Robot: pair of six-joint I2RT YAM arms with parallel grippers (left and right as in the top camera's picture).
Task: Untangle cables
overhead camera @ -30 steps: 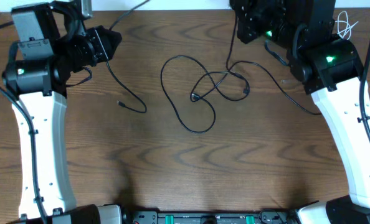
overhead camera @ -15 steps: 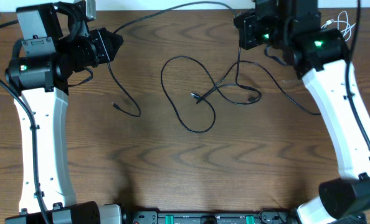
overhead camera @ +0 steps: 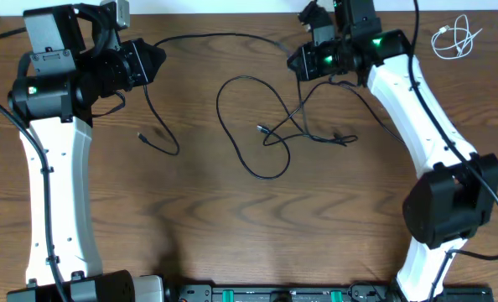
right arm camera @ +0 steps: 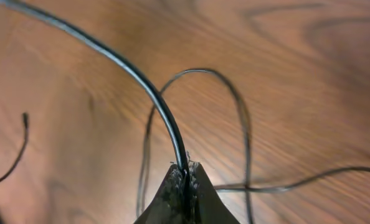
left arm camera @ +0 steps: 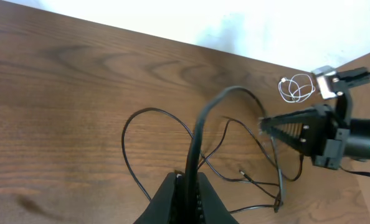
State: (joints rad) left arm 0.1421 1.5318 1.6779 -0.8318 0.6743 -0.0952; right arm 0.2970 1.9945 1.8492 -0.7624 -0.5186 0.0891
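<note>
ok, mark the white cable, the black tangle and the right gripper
white cable [overhead camera: 454, 39], overhead, middle of its coil.
black tangle [overhead camera: 272, 132], overhead, crossing strands.
right gripper [right arm camera: 185, 169], right wrist, between the fingertips.

Overhead looks straight down; wrist views share the table [overhead camera: 232, 218], right seemingly nearest.

Black cable [left arm camera: 200, 121] in left gripper [left arm camera: 188, 180]

A brown wooden table [overhead camera: 232, 226] with wavy, darker grain fills the overhead view. Beyond its far edge lies a plain white surface [left arm camera: 172, 15], seen most clearly from the left wrist. Along the near edge runs 1 black rail [overhead camera: 274, 294] carrying small green fittings [overhead camera: 293, 295].
</note>
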